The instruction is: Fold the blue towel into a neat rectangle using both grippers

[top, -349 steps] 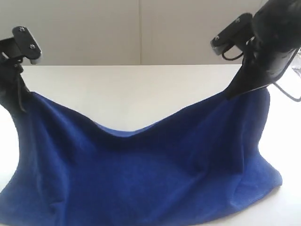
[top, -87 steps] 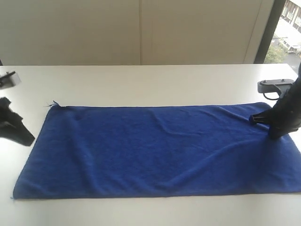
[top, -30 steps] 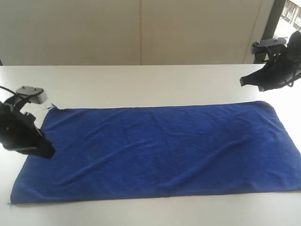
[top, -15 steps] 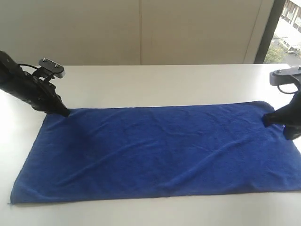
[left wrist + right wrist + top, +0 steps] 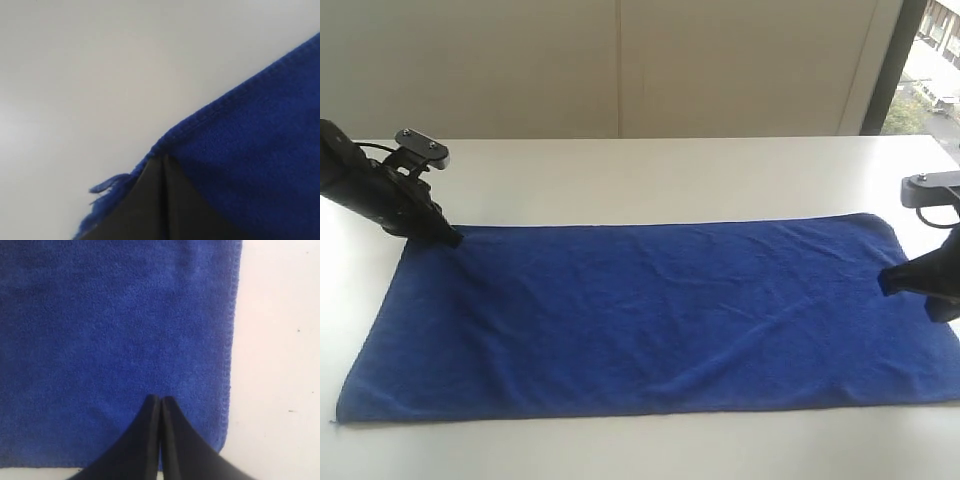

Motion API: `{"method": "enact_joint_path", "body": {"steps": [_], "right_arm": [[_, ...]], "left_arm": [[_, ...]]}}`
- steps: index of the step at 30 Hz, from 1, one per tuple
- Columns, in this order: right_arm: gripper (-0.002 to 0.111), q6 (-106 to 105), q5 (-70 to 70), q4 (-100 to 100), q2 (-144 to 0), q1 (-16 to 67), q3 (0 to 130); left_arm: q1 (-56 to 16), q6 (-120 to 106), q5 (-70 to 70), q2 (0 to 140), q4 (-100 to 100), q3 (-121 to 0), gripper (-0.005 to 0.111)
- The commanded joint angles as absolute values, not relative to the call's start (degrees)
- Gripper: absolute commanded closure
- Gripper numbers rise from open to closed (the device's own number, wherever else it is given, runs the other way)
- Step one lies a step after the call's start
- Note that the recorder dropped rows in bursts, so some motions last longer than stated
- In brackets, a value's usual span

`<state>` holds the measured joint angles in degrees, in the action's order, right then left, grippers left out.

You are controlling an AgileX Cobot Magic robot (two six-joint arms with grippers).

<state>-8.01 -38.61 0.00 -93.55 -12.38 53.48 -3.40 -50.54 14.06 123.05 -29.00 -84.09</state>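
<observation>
The left claw point(image 5: 451, 238) is closed, its two black fingers nearly together with a slight gap, and its tip sits at the far left corner of the blue towel point(image 5: 650, 310) as the exterior view shows it. In the left wrist view the left claw point(image 5: 162, 158) meets the cloth just inside the stitched hem point(image 5: 235, 97), beside a tuft of frayed threads point(image 5: 106, 185) at that corner. Whether any cloth is pinched between the fingers I cannot tell. The right claw point(image 5: 886, 283) is closed too, holding nothing that shows; it stands over the towel's right end, near the short edge. From its own wrist camera the right claw point(image 5: 160, 399) points onto the blue pile, with the hem running close beside it and one towel corner nearby. The towel itself lies spread flat and unfolded on the white counter point(image 5: 650, 175) — a long rectangle with a few shallow wrinkles, its long sides running left to right, bare counter showing beyond its far and near edges
</observation>
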Motion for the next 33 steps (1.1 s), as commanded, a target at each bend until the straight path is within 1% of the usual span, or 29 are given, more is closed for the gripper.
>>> {"method": "enact_joint_path", "body": {"steps": [1,3,5,7,10,12,13,16,18,23,27,31,33], "right_arm": [[0.108,-5.9,-34.6,-0.4,-93.1,-12.5,53.1],[0.107,-4.3,-31.9,-0.4,-93.1,-12.7,53.2],[0.102,-4.1,-29.3,-0.4,-93.2,-12.7,53.7],[0.091,-4.1,-27.8,-0.4,-93.9,-12.8,54.5],[0.070,-4.1,-27.0,-0.7,-96.5,-14.2,56.8],[0.061,-4.2,-27.7,-0.7,-99.4,-15.9,59.1],[0.060,-4.3,-28.3,-0.7,-100.7,-16.6,60.3],[0.059,-6.3,-30.9,-0.7,-105.5,-18.3,64.9],[0.059,-8.1,-33.1,-0.7,-108.7,-18.4,67.5],[0.059,-8.9,-33.6,0.5,-113.8,-18.4,70.7],[0.060,-8.9,-33.4,0.6,-115.0,-18.4,71.4],[0.065,-9.0,-32.4,0.6,-115.1,-18.4,71.4],[0.067,-9.0,-31.9,0.6,-115.4,-18.4,71.4]], "left_arm": [[-3.2,-50.2,15.2,123.4,-29.0,-84.1,0.107],[-3.2,-50.2,15.8,123.0,-29.1,-84.1,0.107],[-3.2,-50.2,16.4,122.0,-30.3,-84.1,0.107],[-3.2,-50.6,16.5,120.3,-32.7,-84.1,0.107],[-3.2,-51.4,17.9,116.2,-35.1,-84.1,0.107],[-3.2,-51.4,20.2,112.8,-35.2,-84.1,0.107],[-3.2,-51.4,22.1,110.8,-35.2,-84.1,0.107],[-3.0,-50.6,27.6,104.6,-35.1,-83.6,0.107],[-3.0,-48.3,28.2,100.2,-35.1,-82.3,0.107],[-2.3,-47.8,27.5,87.4,-34.2,-75.0,0.107],[-0.2,-47.7,26.5,79.8,-33.2,-68.1,0.107],[2.9,-44.9,21.0,73.2,-33.1,-61.6,0.107],[4.0,-44.7,20.5,71.3,-33.1,-59.9,0.107]]}}
